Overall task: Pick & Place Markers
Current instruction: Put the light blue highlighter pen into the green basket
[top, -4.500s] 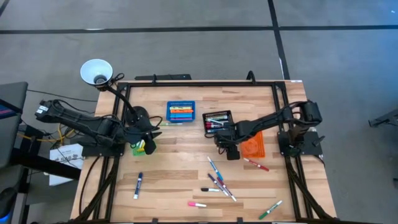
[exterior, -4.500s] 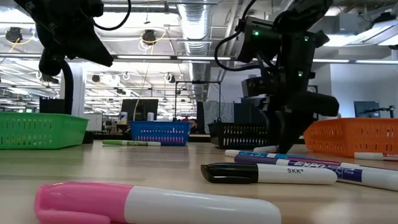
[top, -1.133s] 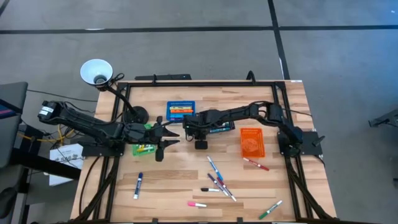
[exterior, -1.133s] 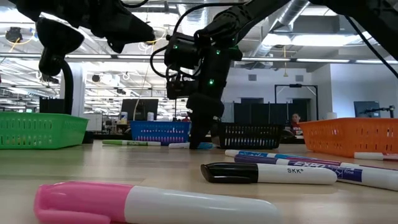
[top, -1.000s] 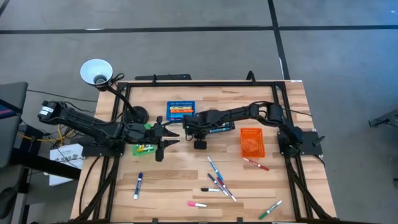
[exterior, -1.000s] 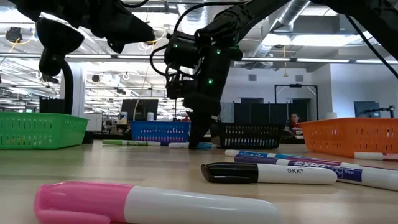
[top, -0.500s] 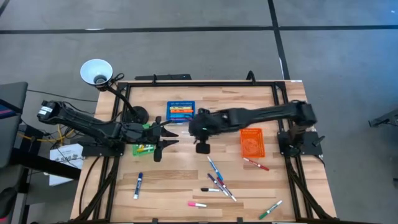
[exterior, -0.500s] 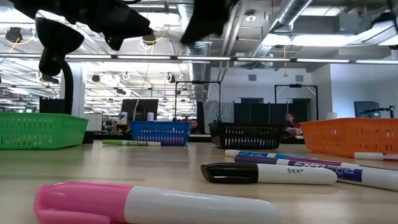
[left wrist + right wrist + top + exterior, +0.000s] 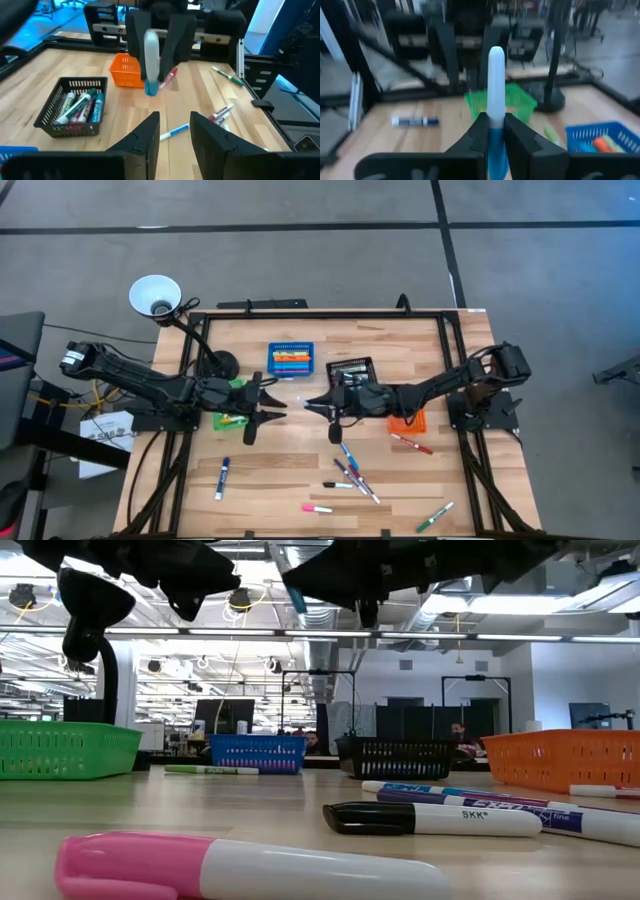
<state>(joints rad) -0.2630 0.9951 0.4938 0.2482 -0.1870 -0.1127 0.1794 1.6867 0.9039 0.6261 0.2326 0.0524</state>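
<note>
My right gripper (image 9: 318, 406) is shut on a marker with a white barrel and a blue cap (image 9: 151, 55), which also shows in the right wrist view (image 9: 495, 85). It hovers above mid-table and faces my left gripper. My left gripper (image 9: 272, 407) is open and empty, a short way to the marker's left; its fingers show in the left wrist view (image 9: 175, 132). Several more markers (image 9: 350, 470) lie flat on the near half of the table, and a pink one (image 9: 250, 870) lies close to the low camera. My right gripper pinches the marker between its two fingers, about where the white barrel meets the blue cap (image 9: 495, 129). The fingers (image 9: 181, 40) are roughly level, come from the table's right and lie across the marker. The marker stands nearly upright, blue cap (image 9: 151, 89) down, clear of the table.
A blue bin (image 9: 291, 361) and a black bin (image 9: 350, 369) hold markers at the far middle. An orange bin (image 9: 407, 418) lies partly under my right arm and a green bin (image 9: 230, 418) under my left arm. A lamp (image 9: 155, 295) stands at the far left corner.
My right gripper stood pointing down at a blue-capped marker on the table. It has risen with that marker and tipped to about level, facing my left gripper. The marker is now lifted clear. The right arm has swung toward my left gripper.
</note>
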